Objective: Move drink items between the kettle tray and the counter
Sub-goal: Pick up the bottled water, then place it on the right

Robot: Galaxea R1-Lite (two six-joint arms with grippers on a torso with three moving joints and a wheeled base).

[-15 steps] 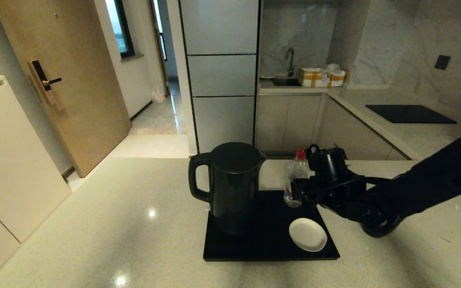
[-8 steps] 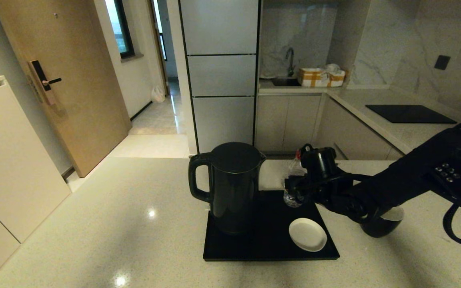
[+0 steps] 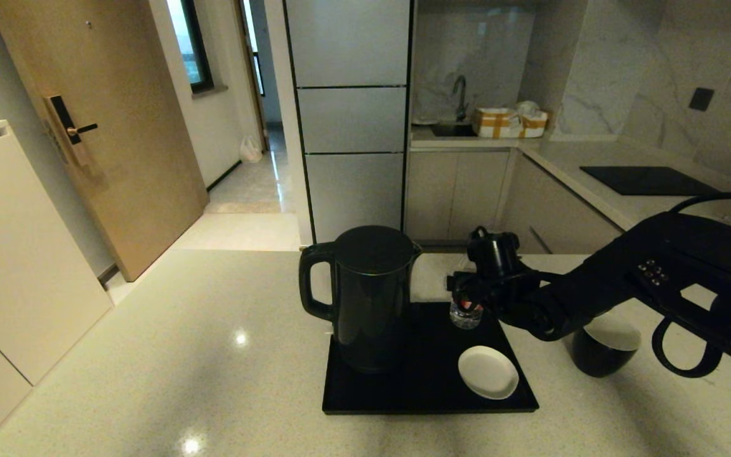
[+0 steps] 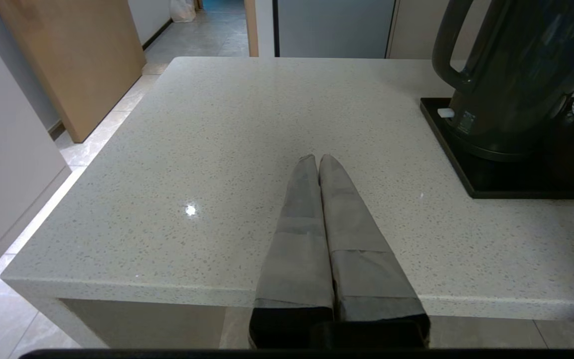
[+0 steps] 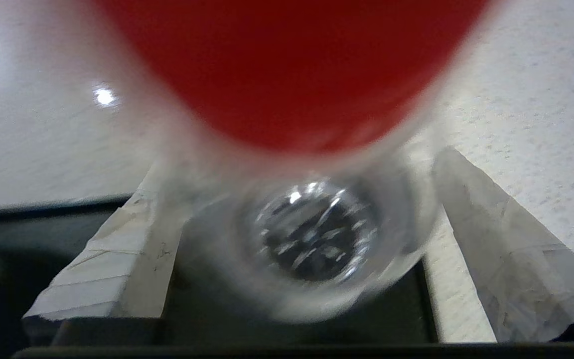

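The black kettle (image 3: pixel 368 298) stands on the left half of the black kettle tray (image 3: pixel 429 387). At the tray's far right corner stands the red-capped bottle (image 3: pixel 465 315); only its clear lower part shows under my right gripper (image 3: pixel 467 293). That gripper comes down over the bottle's top and is open, with one finger on each side of the bottle (image 5: pixel 312 239). The red cap fills the top middle of the right wrist view. On the counter (image 3: pixel 213 355), right of the tray, sits the black cup (image 3: pixel 603 350). My left gripper (image 4: pixel 317 158) is shut and empty over the counter's near edge.
A small white saucer (image 3: pixel 488 372) lies on the tray's near right part. The counter's left side (image 4: pixel 247 114) is bare up to the kettle (image 4: pixel 511 75) and the tray (image 4: pixel 446 144). A black cooktop panel (image 3: pixel 648 180) lies on the far counter.
My right arm has moved left and forward over the bottle, so the cap is now hidden in the head view. The black cup has come into view behind the arm.
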